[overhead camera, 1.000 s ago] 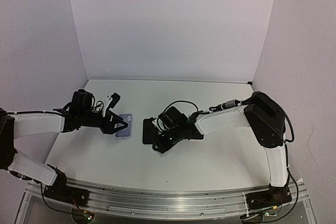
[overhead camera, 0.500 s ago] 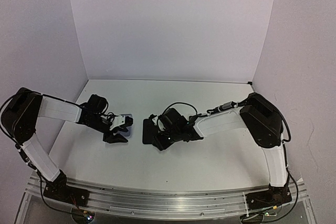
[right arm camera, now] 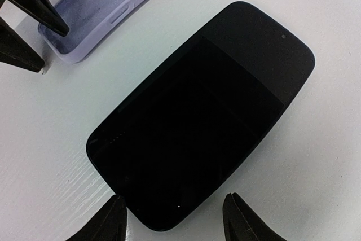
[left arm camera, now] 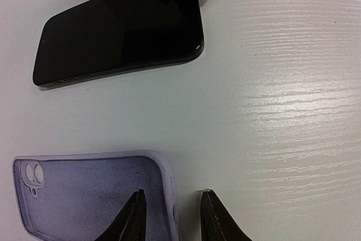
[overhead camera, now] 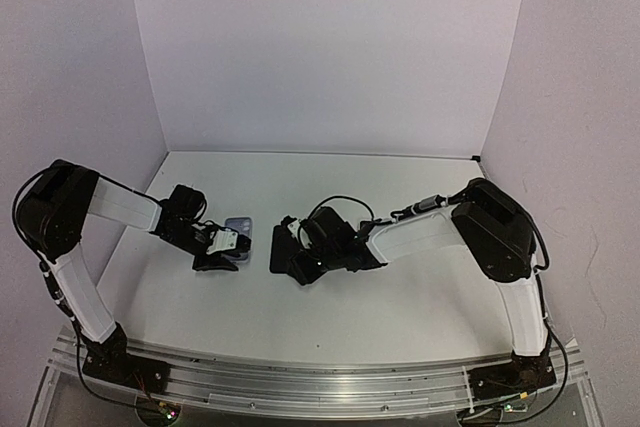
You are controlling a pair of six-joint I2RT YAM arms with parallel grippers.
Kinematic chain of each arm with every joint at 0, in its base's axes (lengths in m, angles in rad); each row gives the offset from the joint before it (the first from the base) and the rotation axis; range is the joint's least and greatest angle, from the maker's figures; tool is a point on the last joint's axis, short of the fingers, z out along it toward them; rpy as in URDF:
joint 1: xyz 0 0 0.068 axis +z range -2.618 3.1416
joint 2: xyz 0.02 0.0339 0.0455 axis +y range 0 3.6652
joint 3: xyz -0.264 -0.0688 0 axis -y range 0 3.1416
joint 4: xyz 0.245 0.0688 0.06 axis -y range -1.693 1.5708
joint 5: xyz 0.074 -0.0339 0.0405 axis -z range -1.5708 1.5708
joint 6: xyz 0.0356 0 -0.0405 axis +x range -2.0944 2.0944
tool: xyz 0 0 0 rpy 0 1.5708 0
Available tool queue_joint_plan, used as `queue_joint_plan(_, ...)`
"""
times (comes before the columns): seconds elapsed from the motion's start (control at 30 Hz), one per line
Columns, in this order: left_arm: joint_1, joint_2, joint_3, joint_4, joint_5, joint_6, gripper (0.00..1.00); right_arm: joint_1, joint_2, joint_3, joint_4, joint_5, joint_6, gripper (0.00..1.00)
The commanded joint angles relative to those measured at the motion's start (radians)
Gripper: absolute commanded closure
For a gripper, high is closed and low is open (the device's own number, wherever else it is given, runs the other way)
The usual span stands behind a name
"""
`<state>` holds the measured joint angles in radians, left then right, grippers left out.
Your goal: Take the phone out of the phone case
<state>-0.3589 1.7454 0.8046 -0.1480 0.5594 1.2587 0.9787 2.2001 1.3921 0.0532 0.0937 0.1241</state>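
Left tool [left arm camera: 170,218] astride case [left arm camera: 84,193], phone [left arm camera: 118,32] (face-up) parallel

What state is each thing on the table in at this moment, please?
Phone: out of the case, flat, screen up.
Case: empty, open side up.
Left pincer: open, astride the case's wall.
Right pincer: astride the phone's end; grip unclear.
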Motion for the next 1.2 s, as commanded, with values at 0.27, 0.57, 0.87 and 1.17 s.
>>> queue_joint_plan(0.27,0.048,0.036,0.061,-0.173,-0.025,0.188,0.76,0.007,0.050,-0.003,-0.064,0.021,0.001,0.41)
queue_joint_plan(0.57,0.053,0.032,0.050,-0.170,-0.067,0.195,0.91,0.007,0.039,-0.014,-0.066,0.044,-0.013,0.41)
queue_joint_plan(0.87,0.064,0.029,0.066,-0.245,-0.052,0.236,0.94,0.007,0.043,-0.003,-0.066,0.055,-0.014,0.40)
queue_joint_plan(1.17,0.064,0.014,0.094,-0.353,0.012,0.168,0.90,0.007,0.038,0.003,-0.067,0.065,-0.018,0.39)
